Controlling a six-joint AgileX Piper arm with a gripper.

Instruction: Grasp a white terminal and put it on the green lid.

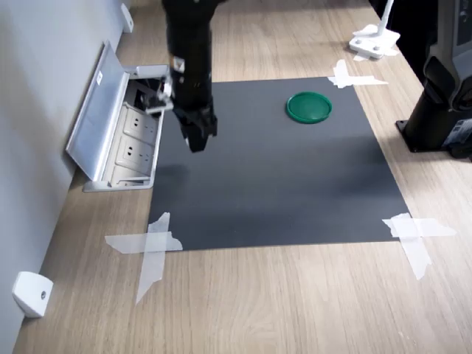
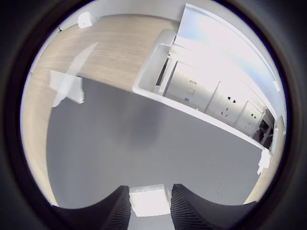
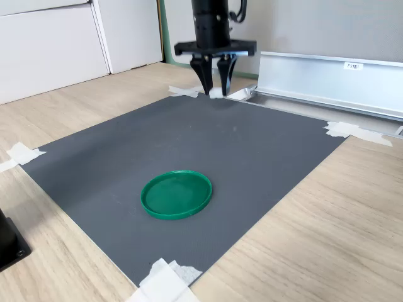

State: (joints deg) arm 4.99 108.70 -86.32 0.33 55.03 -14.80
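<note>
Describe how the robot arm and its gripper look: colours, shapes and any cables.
The arm is a black, round column. The gripper is black too, with two narrow fingers tapering to points below a flat crossbar; their inner faces are ribbed. A thin black cable loops near the wrist.

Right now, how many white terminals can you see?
1: the white terminal is held in the gripper, seen in the wrist view. None lies on the green lid; the arm may hide others.
</note>
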